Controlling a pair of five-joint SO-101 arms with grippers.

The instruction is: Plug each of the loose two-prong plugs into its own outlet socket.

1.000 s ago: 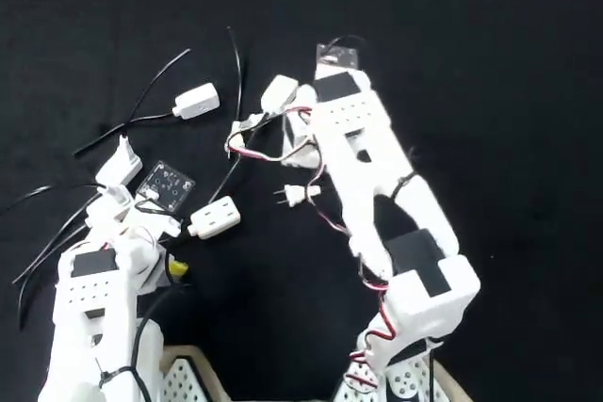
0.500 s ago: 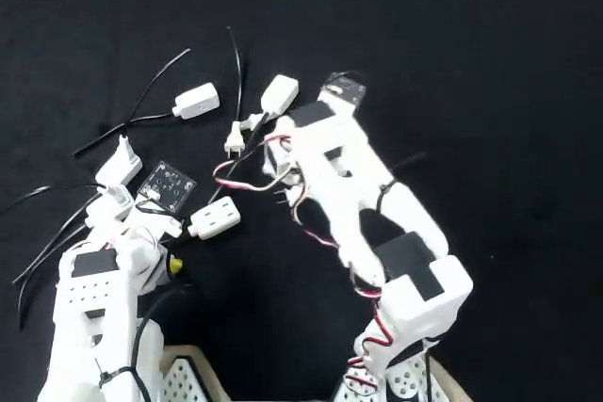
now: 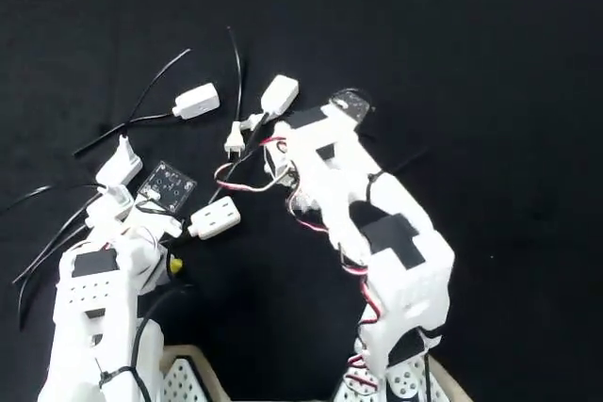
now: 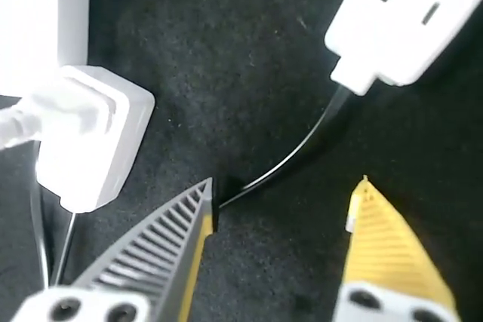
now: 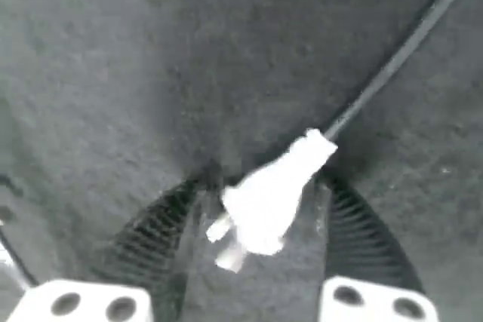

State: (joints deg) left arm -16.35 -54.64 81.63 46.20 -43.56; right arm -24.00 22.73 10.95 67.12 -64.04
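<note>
The right claw (image 5: 260,186) is closing on a white two-prong plug (image 5: 273,190), near the middle of the counter (image 3: 509,91). The left claw (image 4: 287,186) is spread over a black cord (image 4: 302,152) that runs to an outlet socket (image 4: 404,13) toward the counter's front left corner.

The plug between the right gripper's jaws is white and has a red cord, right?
Not quite. The plug between the right gripper's jaws is white, but its cord is black, not red. The right wrist view shows it.
</note>
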